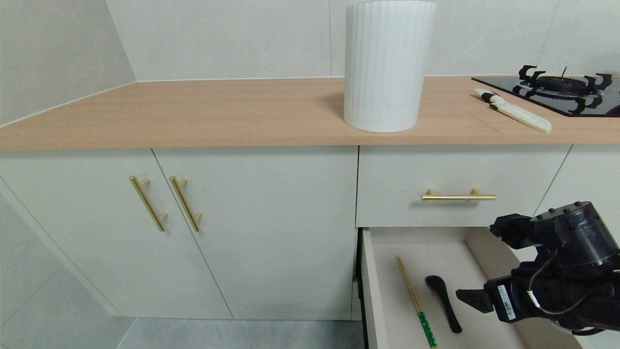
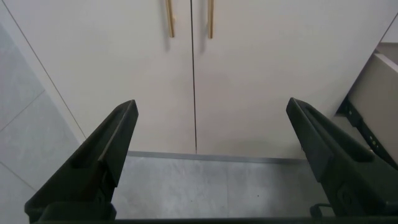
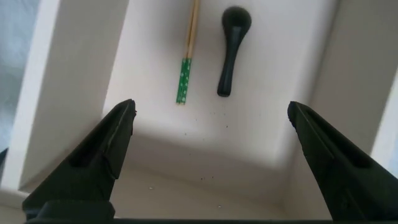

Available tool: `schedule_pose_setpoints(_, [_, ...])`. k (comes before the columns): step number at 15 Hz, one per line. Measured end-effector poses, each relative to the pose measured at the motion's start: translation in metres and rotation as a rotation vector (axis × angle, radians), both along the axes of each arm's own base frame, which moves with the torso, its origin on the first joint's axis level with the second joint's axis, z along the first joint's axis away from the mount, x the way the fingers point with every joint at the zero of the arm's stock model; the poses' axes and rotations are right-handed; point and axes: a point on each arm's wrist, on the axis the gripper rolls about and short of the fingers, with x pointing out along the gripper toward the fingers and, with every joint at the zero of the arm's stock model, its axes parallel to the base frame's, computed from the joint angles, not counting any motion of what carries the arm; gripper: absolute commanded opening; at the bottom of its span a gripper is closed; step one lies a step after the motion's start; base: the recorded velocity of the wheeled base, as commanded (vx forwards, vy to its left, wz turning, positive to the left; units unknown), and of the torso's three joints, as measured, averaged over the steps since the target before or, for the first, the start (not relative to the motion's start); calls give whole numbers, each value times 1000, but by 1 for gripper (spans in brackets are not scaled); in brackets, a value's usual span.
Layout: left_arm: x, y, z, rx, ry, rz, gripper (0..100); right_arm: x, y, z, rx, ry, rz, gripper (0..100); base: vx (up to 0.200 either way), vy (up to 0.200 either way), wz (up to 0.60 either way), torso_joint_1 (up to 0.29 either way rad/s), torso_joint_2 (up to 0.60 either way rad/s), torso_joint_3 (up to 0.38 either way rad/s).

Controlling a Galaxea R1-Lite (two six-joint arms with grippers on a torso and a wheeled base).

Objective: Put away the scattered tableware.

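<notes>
The right gripper hangs over the open lower drawer, its jaws spread wide and holding nothing. On the drawer floor lie a pair of wooden chopsticks with green ends and, just beside them but apart, a black spoon. The long cream knife with a dark band near its far end lies on the wooden bench, near the black gas hob and well apart from the drawer.

The knife looks like the piece left to store, and the risk sits in the climb to reach it. The closed upper drawer's brass bar handle and the bench's front edge overhang the arm's way up, so a straight lift could clip either. The knife lies flat, so the jaws could skid it toward the hob or off the bench edge. Which end is the blade cannot be told, so a careless pinch could close on it.

The tall white ribbed cylinder narrows the bench on the robot's left of the knife. The drawer's side walls lie below the gripper, with open room above.

The left gripper faces the closed pale cabinet doors, jaws apart and empty.
</notes>
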Motion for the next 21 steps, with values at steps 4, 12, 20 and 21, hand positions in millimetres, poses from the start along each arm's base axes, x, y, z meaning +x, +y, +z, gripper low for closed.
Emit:
schedule_pose_setpoints(4, [0, 0, 0, -1, 0, 0, 100, -2, -1, 2, 2, -6, 2, 100, -200, 0, 0, -1, 2, 8])
schedule_pose_setpoints(12, [0, 0, 0, -1, 0, 0, 100, -11, 6, -4, -17, 13, 63, 100, -100, 0, 0, 2, -1, -1])
schedule_pose_setpoints(20, [0, 0, 0, -1, 0, 0, 100, -48, 25, -33, -147, 100, 330, 100, 0, 0, 0, 0, 0, 0])
schedule_pose_setpoints(21, [0, 0, 0, -1, 0, 0, 100, -50, 25, -36, -158, 112, 339, 100, 0, 0, 0, 0, 0, 0])
